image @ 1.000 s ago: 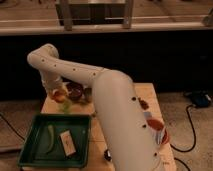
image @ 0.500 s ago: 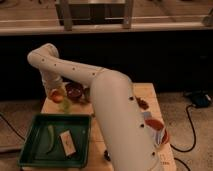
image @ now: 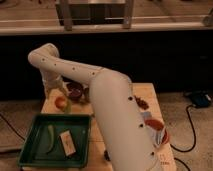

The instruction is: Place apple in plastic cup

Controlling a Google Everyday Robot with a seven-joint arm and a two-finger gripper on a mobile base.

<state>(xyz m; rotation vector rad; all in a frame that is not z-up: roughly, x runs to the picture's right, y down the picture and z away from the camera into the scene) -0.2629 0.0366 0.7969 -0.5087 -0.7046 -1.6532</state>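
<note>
The apple [image: 60, 103] is a small orange-red fruit at the back left of the wooden table [image: 150, 95], just beyond the green tray. The pale green plastic cup [image: 68, 107] stands right next to it on its right, touching or nearly so. My white arm sweeps from the lower right up and over to the left. Its gripper [image: 56, 93] hangs straight down just above and behind the apple. The gripper does not touch the apple.
A dark bowl [image: 76, 91] sits right of the gripper. A green tray [image: 30, 150] at front left holds a green pod and a small packet. A dark reddish-brown lump [image: 143, 103] and an orange-red bowl [image: 155, 125] lie at the right.
The apple shows slightly lower and nearer the tray than before, close beside the green cup. The arm's wrist has shifted a little and the gripper has opened wide; the rest is unchanged.
</note>
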